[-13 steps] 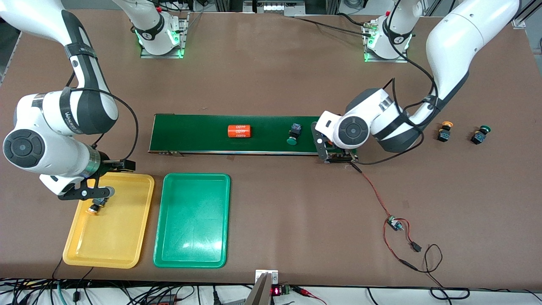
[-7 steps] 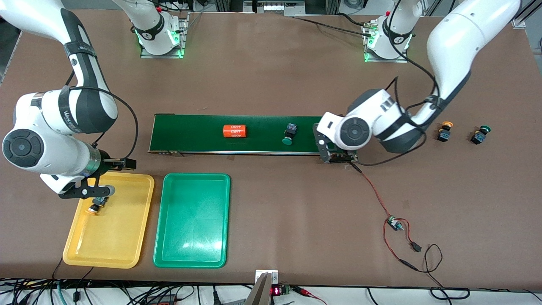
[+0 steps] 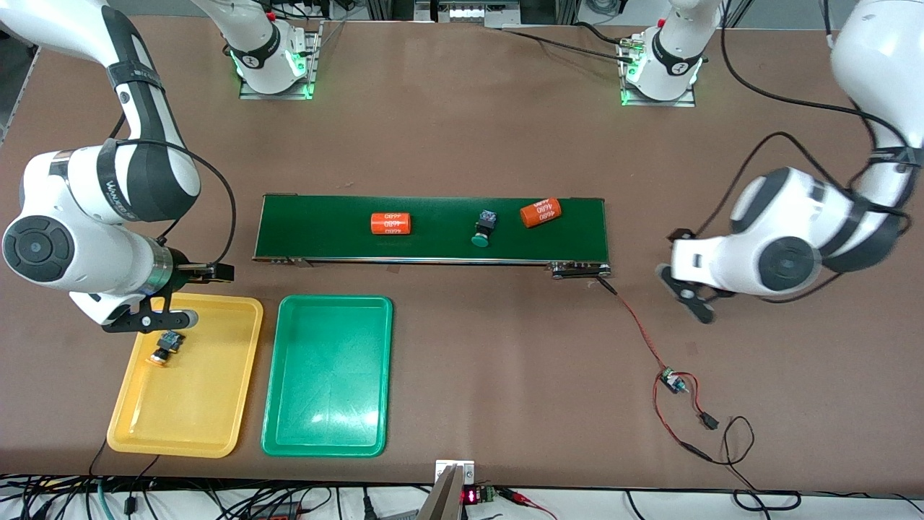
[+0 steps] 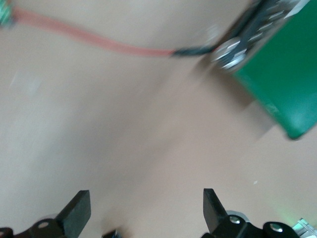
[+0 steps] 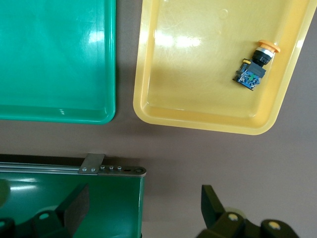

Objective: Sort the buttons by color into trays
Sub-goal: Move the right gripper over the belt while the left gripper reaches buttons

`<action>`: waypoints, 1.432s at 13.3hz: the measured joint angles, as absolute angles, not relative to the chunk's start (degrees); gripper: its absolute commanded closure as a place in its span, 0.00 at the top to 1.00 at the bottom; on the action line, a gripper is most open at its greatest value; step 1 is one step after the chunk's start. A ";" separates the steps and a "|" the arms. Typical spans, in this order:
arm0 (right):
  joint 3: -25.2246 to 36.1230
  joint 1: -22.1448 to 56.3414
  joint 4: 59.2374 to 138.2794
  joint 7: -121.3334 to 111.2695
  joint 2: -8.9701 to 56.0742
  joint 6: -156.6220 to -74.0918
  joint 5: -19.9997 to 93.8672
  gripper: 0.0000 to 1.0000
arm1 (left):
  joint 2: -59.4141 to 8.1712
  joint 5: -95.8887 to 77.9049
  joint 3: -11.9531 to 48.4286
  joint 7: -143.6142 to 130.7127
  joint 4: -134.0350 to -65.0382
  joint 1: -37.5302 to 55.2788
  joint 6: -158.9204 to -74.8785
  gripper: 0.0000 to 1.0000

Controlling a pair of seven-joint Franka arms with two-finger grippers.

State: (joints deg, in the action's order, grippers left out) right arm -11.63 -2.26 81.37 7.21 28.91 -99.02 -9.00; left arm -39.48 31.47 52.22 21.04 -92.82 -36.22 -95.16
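A yellow-capped button (image 3: pixel 166 348) (image 5: pixel 255 67) lies in the yellow tray (image 3: pixel 209 404) (image 5: pixel 198 106). My right gripper (image 3: pixel 155 318) (image 5: pixel 143 208) hangs open high up, off to the side of it toward the belt, and holds nothing. The green tray (image 3: pixel 328 426) (image 5: pixel 59 106) lies beside the yellow one. A green-capped button (image 3: pixel 482 227) lies on its side on the dark-green belt (image 3: pixel 325 238). My left gripper (image 3: pixel 686 292) (image 4: pixel 144 210) is open and holds nothing, over bare table off the belt's end (image 4: pixel 290 84) toward the left arm's end of the table.
Two orange "4680" cylinders (image 3: pixel 390 223) (image 3: pixel 541 212) lie on the belt on either side of the green-capped button. A red wire (image 3: pixel 642 332) (image 4: pixel 89 37) runs from the belt's end to a small board (image 3: pixel 673 380) nearer the front camera.
My left gripper opened, leaving an orange cylinder on the belt, and swung off toward the left arm's end, now covering two buttons there. The right gripper rose slightly. The belt's load drifted toward the right arm's end.
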 measured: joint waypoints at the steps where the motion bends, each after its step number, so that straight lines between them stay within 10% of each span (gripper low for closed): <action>1: -11.64 -2.25 81.37 7.27 28.90 -98.79 -9.00 1.00 | -39.56 31.60 51.05 20.30 -93.15 -37.28 -95.13 1.00; 12: -13.59 2.07 82.79 26.66 23.23 -90.71 -0.21 1.00 | -39.38 36.10 44.33 17.25 -92.18 -37.19 -95.29 1.00; 19: -13.63 3.24 101.41 27.17 11.39 -103.20 -0.21 1.00 | -35.46 27.67 31.03 17.05 -92.30 -31.81 -97.95 1.00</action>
State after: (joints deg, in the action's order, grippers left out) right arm -13.63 3.24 101.41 27.17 11.39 -103.20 -0.21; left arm -35.46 27.67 31.03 17.05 -92.30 -31.81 -97.95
